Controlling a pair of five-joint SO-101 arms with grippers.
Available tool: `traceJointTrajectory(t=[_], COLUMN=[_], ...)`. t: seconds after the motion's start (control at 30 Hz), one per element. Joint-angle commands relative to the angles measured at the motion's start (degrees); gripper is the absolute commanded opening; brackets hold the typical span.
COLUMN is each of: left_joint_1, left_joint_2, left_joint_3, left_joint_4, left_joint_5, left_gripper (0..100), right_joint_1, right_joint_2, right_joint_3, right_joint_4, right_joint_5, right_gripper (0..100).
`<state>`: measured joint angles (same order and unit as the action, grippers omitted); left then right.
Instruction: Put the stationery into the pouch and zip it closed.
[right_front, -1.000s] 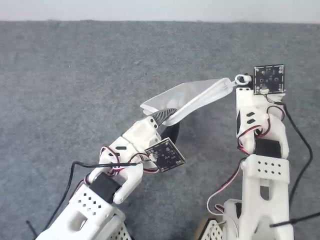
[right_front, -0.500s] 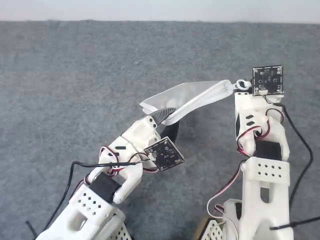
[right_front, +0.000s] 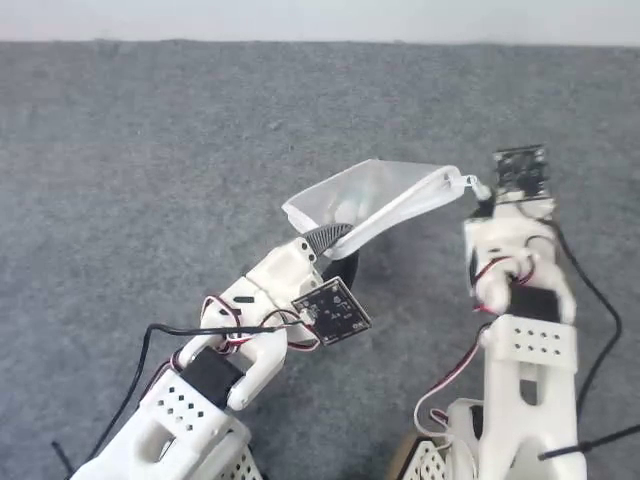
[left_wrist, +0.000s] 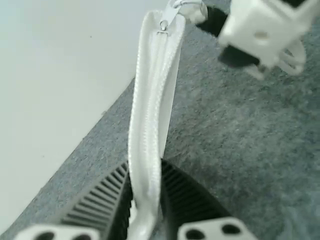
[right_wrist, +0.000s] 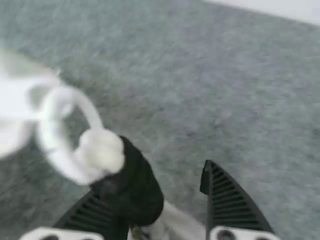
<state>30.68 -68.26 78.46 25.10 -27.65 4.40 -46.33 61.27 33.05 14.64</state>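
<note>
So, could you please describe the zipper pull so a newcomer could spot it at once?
Above the grey table, the left gripper pinches a white pouch stretched toward the right gripper. At that far end sits the zipper pull: a small white ring, the only loop there.

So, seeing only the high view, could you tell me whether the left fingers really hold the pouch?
Observer: Yes, the left wrist view shows the left fingers shut on the pouch at its zipper.
Operator: Thank you; is the zipper done up?
Observer: It looks closed along that stretch, the slider at the far end by the ring pull.
Operator: Does the right arm grip that ring?
Observer: No; the right fingers stand apart, the ring beside one, not between them.
</note>
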Motion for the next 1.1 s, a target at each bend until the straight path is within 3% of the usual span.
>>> traceJointTrajectory(t=[0.0, 0.33, 0.57, 1.07], left_joint_1=[0.1, -0.4, -8.2, -22.6], left_joint_2=[-1.1, -1.1, -1.1, -3.3], left_joint_3=[-0.5, 0.0, -2.2, -6.2], left_joint_4=[-1.1, -1.1, 1.9, 15.7], left_joint_5=[1.5, 11.3, 19.8, 22.8], left_gripper=[6, 18, 29, 29], right_joint_1=[-3.1, -5.2, -5.1, -5.2], right_joint_2=[-1.7, -1.8, -4.0, -38.5], right_joint_3=[2.4, 6.1, 6.2, 13.5], right_joint_4=[-3.8, -4.6, 0.0, 17.6], right_joint_5=[0.8, 0.4, 0.4, 0.9], right_gripper=[18.4, 18.4, 18.4, 18.4])
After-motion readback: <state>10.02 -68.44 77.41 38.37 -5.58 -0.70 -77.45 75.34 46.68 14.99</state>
